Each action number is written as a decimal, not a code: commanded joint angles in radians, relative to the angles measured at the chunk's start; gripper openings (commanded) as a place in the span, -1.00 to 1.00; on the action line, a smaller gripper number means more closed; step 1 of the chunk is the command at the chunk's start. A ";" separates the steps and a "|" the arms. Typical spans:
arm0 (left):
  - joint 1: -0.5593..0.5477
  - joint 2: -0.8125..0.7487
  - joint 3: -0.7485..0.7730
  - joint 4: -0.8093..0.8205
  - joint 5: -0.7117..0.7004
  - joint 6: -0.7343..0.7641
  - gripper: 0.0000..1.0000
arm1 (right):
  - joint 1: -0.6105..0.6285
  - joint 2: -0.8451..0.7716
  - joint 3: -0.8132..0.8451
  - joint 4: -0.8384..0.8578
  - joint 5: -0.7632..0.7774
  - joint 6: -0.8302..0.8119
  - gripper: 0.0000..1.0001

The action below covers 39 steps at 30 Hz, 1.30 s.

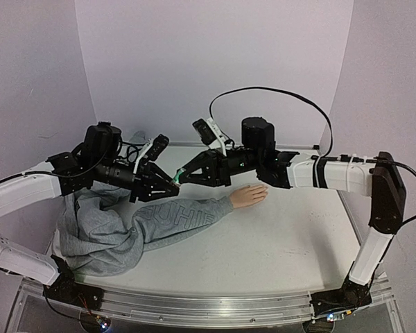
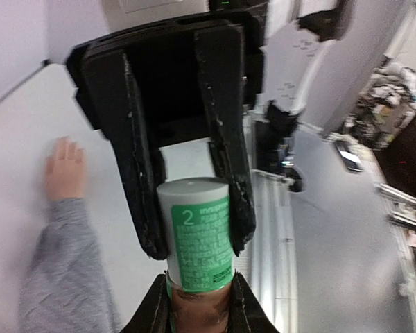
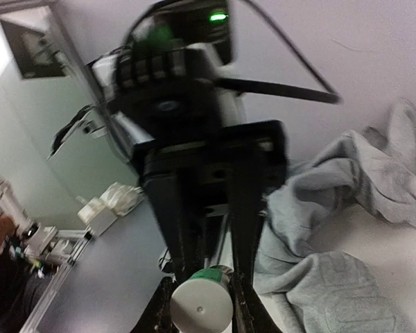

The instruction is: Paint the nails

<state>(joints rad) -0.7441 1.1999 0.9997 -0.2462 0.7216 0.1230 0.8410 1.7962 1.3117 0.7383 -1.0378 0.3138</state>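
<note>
A small bottle (image 1: 177, 178) hangs in the air between my two grippers, above the grey sleeve (image 1: 187, 216). My left gripper (image 1: 170, 183) is shut on its brownish end (image 2: 197, 309). The right gripper (image 1: 184, 175) is shut on its white, green-labelled end (image 2: 194, 222), whose round face (image 3: 201, 309) shows in the right wrist view. The peach mannequin hand (image 1: 248, 196) lies flat on the table to the right of the bottle, but to its left in the left wrist view (image 2: 64, 173). The nails are too small to make out.
The grey sweatshirt (image 1: 97, 232) is bunched at the table's left, but at the right in the right wrist view (image 3: 347, 208). White walls close the back and sides. A metal rail (image 1: 194, 302) runs along the near edge. A black cable (image 1: 263, 89) loops above the right arm.
</note>
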 commanded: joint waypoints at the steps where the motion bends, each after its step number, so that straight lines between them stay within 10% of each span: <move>1: -0.017 0.020 0.156 0.137 0.595 -0.116 -1.00 | 0.022 -0.044 -0.036 0.030 -0.295 -0.120 -1.00; 8: -0.020 -0.041 0.071 0.138 0.172 -0.110 -1.00 | 0.023 -0.051 -0.033 0.031 -0.146 -0.115 -0.95; 11: -0.020 -0.086 0.030 0.134 -0.103 -0.042 -1.00 | 0.009 -0.055 -0.034 0.029 0.028 -0.041 -0.04; 15: -0.021 -0.148 -0.035 0.123 -0.481 0.024 -1.00 | -0.006 -0.062 -0.059 0.031 0.226 0.115 0.38; 22: -0.021 -0.175 -0.097 0.123 -0.798 0.043 -1.00 | 0.022 -0.046 -0.059 0.090 0.459 0.423 0.42; 39: -0.029 -0.151 -0.123 0.113 -0.775 0.025 -1.00 | 0.117 0.170 0.328 -0.130 0.640 0.469 0.10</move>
<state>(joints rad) -0.7670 1.0531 0.8772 -0.1741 -0.0566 0.1566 0.9474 1.9461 1.5707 0.5976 -0.4225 0.7773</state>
